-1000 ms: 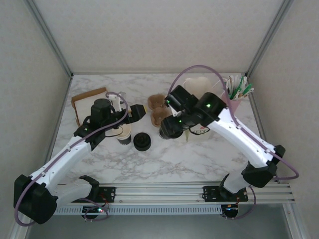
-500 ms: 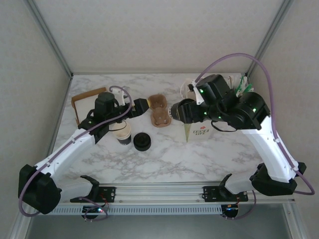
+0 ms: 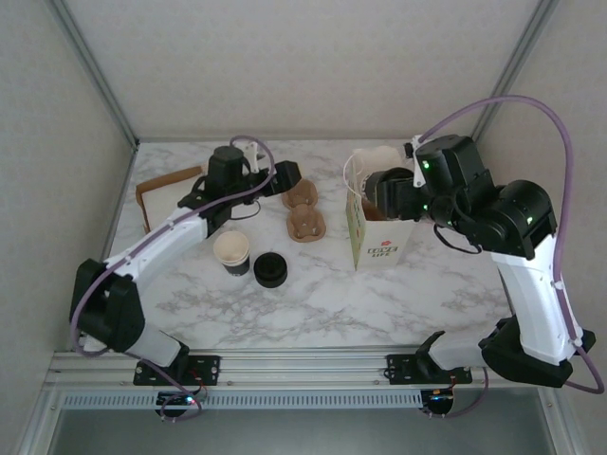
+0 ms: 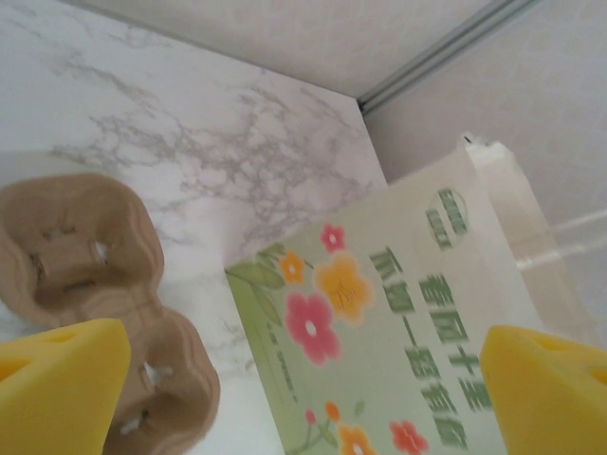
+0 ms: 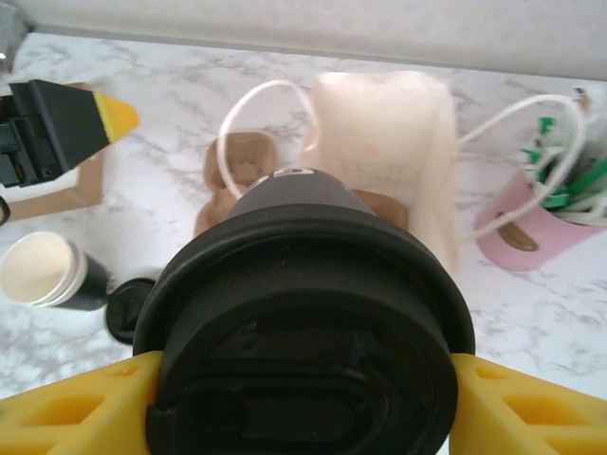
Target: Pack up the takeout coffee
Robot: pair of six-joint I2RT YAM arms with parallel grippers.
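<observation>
The paper bag stands upright right of the table's middle. Its pale green face carries green characters in rows that I cannot read. Around them are printed pink and orange flowers with green leaves, clearest in the left wrist view. The bag's near side reads 'LOVE LIFE'.

The takeout coffee is a small black cup tapering downwards, capped by a round black plastic lid with a raised rim and a sunken oval in its top. The right gripper is clamped on it, one yellow finger pressed to each side of the lid, and holds it over the bag's open top.

The left gripper hangs over the far cardboard cup carrier, its jaws wide apart and empty. A lidless black cup and a loose black lid sit near left.
</observation>
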